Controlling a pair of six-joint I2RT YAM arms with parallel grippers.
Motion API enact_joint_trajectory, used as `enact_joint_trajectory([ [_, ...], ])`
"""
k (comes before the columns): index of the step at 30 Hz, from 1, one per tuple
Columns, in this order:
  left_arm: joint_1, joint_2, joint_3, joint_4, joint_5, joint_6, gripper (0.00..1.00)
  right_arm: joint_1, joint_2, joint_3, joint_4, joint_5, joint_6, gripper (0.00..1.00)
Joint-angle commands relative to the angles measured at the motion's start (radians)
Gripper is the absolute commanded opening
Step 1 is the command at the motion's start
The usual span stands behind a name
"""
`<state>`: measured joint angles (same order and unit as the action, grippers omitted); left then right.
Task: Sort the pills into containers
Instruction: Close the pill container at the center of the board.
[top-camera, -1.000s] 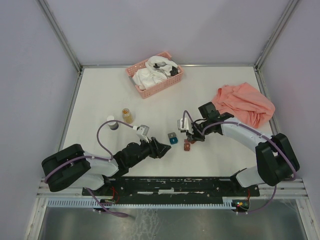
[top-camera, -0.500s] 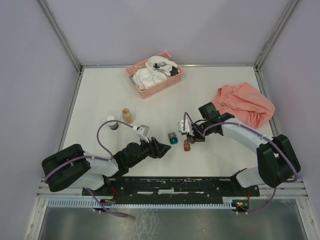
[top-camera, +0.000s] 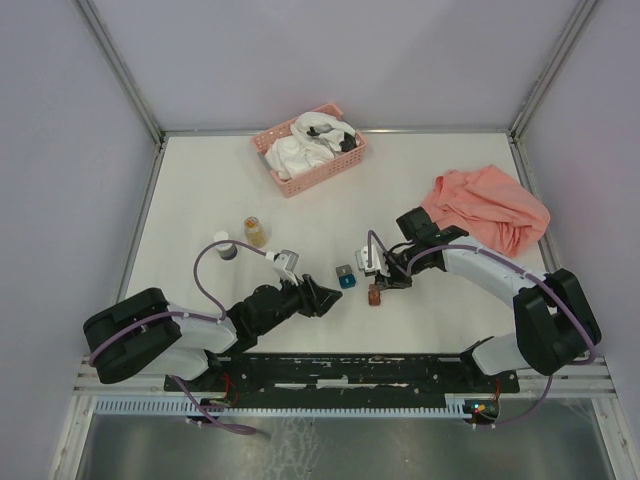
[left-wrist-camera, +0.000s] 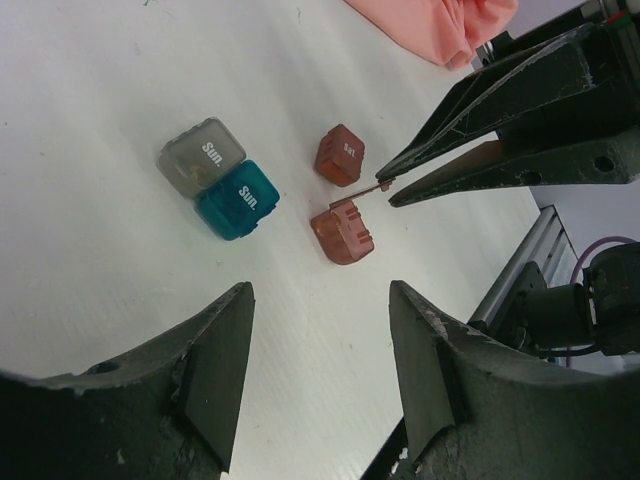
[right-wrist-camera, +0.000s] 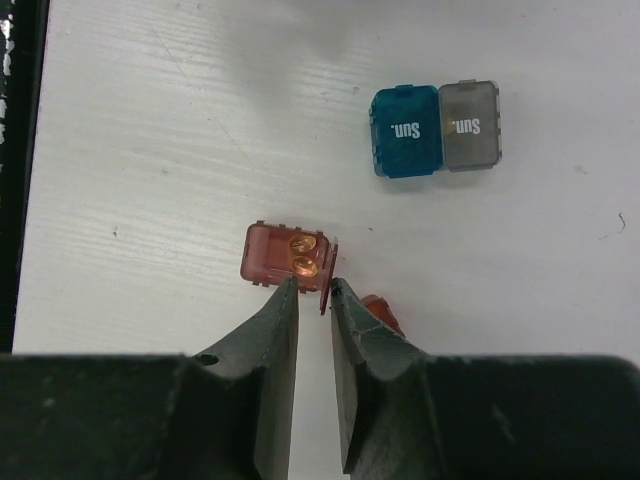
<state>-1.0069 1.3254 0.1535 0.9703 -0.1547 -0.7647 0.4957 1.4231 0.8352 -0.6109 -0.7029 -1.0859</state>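
A dark red container (right-wrist-camera: 270, 253) lies open on the table with two amber pills (right-wrist-camera: 303, 255) inside. Its lid (right-wrist-camera: 328, 272) stands on edge between the tips of my right gripper (right-wrist-camera: 312, 288), whose jaws are slightly open around it. A second dark red container (left-wrist-camera: 340, 154) is closed beside it. The teal container (right-wrist-camera: 405, 132) and grey container (right-wrist-camera: 470, 125) sit side by side. My left gripper (left-wrist-camera: 318, 290) hovers open and empty near the open red container (left-wrist-camera: 342, 232). The small jar of pills (top-camera: 255, 231) stands far left.
A pink basket (top-camera: 310, 148) of white cloths sits at the back. A salmon cloth (top-camera: 490, 205) lies at the right behind the right arm. A dark bottle with a white cap stands next to the jar.
My right gripper's jaws have parted a little at the red container's lid. The left arm has not moved.
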Motion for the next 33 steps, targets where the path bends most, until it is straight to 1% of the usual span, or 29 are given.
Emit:
enact_joint_trajectory([
  [1, -0.004, -0.005, 0.019, 0.012, -0.003, 0.037, 0.63, 0.008, -0.018, 0.014, -0.041, -0.036, -0.048, 0.28],
  [6, -0.004, -0.002, 0.024, 0.009, -0.001, 0.038, 0.63, 0.011, -0.018, 0.021, -0.069, -0.044, -0.070, 0.32],
  [12, -0.005, -0.003, 0.027, 0.002, 0.000, 0.039, 0.63, 0.015, -0.017, 0.027, -0.091, -0.052, -0.089, 0.33],
  [15, -0.004, -0.002, 0.029, 0.002, 0.004, 0.039, 0.63, 0.015, -0.020, 0.029, -0.098, -0.053, -0.092, 0.35],
  [21, -0.006, 0.013, 0.045, 0.004, 0.045, 0.038, 0.63, 0.016, -0.019, 0.040, -0.121, -0.067, -0.096, 0.39],
  [24, -0.020, 0.029, 0.054, 0.004, 0.061, 0.053, 0.63, 0.016, -0.019, 0.046, -0.136, -0.072, -0.098, 0.42],
  [27, -0.042, 0.043, 0.063, 0.004, 0.069, 0.071, 0.61, 0.016, -0.017, 0.052, -0.146, -0.074, -0.099, 0.43],
  [28, -0.053, 0.049, 0.067, 0.003, 0.068, 0.076, 0.60, 0.015, -0.014, 0.054, -0.149, -0.072, -0.098, 0.43],
  [33, -0.122, 0.094, 0.099, -0.015, 0.060, 0.064, 0.41, 0.016, -0.011, 0.056, -0.148, -0.067, -0.094, 0.43],
])
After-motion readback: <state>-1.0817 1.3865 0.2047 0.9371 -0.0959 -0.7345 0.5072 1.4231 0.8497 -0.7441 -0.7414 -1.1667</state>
